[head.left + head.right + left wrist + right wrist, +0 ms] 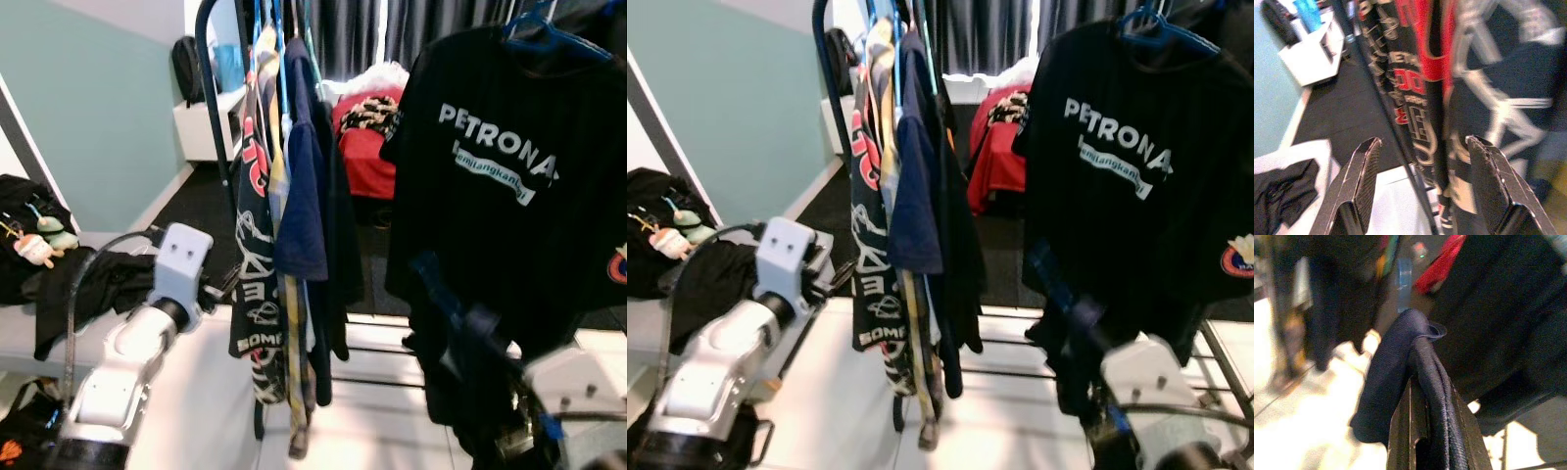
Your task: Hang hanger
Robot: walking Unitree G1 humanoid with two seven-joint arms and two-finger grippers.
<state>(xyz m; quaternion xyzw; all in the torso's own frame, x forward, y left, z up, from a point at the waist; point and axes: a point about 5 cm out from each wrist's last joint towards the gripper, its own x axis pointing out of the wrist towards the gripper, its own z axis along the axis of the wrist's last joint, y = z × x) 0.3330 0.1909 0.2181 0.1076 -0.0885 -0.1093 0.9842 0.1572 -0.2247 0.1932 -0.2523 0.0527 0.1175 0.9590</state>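
Overhead, blue hanger [549,34] carrying black Petronas shirt [500,186], right fingers [1422,431] pinching dark cloth, left fingers [1364,181] spread apart.

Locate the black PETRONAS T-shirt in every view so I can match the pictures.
Left eye view: black PETRONAS T-shirt, upper right, on a blue hanger.
Right eye view: upper right again.
Left wrist view: I cannot pick it out among the blurred clothes.
Right wrist view: dark cloth lies beyond the right gripper; no lettering confirms it.
Shared landmark: the red garment behind the rack.
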